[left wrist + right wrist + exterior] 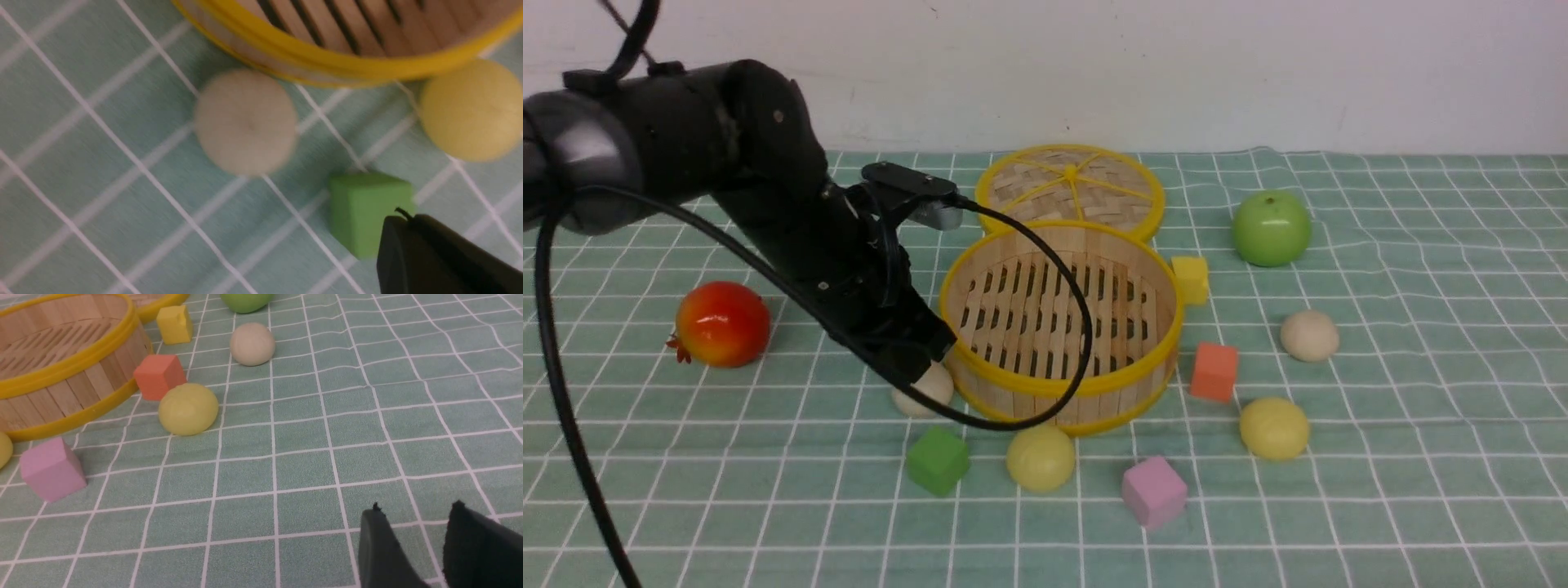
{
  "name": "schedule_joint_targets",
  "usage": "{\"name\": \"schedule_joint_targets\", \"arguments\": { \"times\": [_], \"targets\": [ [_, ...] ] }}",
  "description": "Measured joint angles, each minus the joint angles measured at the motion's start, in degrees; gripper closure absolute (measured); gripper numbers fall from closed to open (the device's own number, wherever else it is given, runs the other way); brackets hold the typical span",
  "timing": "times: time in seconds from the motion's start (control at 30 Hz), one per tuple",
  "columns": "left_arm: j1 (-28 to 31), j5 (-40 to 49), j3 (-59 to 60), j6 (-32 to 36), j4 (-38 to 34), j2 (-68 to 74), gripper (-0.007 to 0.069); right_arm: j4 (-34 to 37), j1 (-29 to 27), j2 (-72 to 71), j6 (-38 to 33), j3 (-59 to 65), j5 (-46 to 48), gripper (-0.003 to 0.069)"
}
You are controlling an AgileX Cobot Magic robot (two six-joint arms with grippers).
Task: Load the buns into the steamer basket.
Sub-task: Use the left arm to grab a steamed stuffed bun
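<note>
Left end effector (404, 224), pressed together, hovering by cream bun (245, 122) at 8 o'clock of basket (347, 69); needing spreading, centring over bun, clearing basket. Right end effector (416, 514) spread.

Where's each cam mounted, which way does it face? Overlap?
Front: between the arms, facing forward over the steamer basket; left arm shows.
Left wrist: looking down at a cream bun and green cube; left gripper tip shows.
Right wrist: low, looking across the cloth at a yellow bun and orange cube; right gripper shows, open.
Shared: front and left wrist both see that cream bun, green cube and steamer basket.
</note>
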Motion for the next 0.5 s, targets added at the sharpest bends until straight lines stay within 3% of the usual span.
{"name": "schedule_joint_targets", "arguments": {
  "times": [0.07, 0.33, 0.5],
  "targets": [
    [0.0, -1.02, -0.59, 0.92, 0.63, 1.01, 0.0597, 0.0, 0.0, 0.0, 0.0, 0.0, 0.0, 0.0419],
    [0.0, -4.96, -1.02, 5.59, 2.0, 5.14, 0.0356, 0.0, 0.0, 0.0, 0.0, 0.0, 0.0, 0.0419],
    [0.0, -8.45, -1.02, 5.9, 2.63, 6.84, 0.0317, 0.0, 0.0, 0.0, 0.0, 0.0, 0.0, 0.0419]
  ]
}}
